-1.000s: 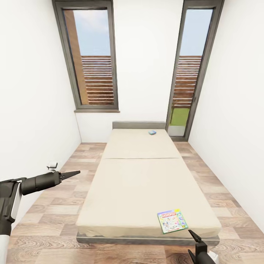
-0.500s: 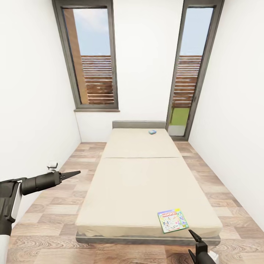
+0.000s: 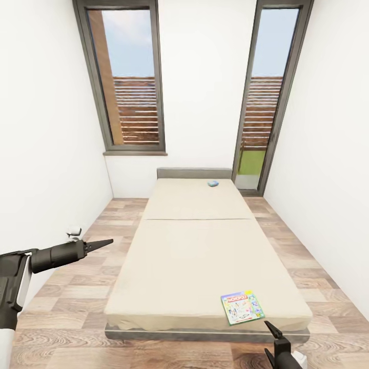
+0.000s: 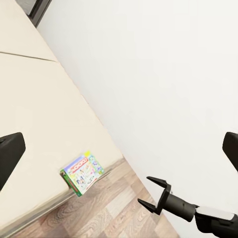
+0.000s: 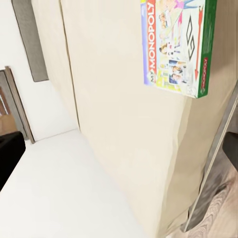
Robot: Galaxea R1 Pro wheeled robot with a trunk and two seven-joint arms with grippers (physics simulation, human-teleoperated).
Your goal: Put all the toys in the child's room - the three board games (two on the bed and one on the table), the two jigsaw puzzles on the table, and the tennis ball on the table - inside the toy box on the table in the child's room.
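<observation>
At bed (image 3: 205,266) foot: lower open, empty right gripper (image 3: 268,339) near green game (image 3: 242,307); left gripper (image 3: 100,243) empty, parted.

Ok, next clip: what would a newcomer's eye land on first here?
Probably the wide beige bed with its dark grey frame, running down the narrow white room toward two tall dark-framed windows. Next, the green-edged colourful board game box at the bed's near right corner, and a small blue box by the headboard.
</observation>
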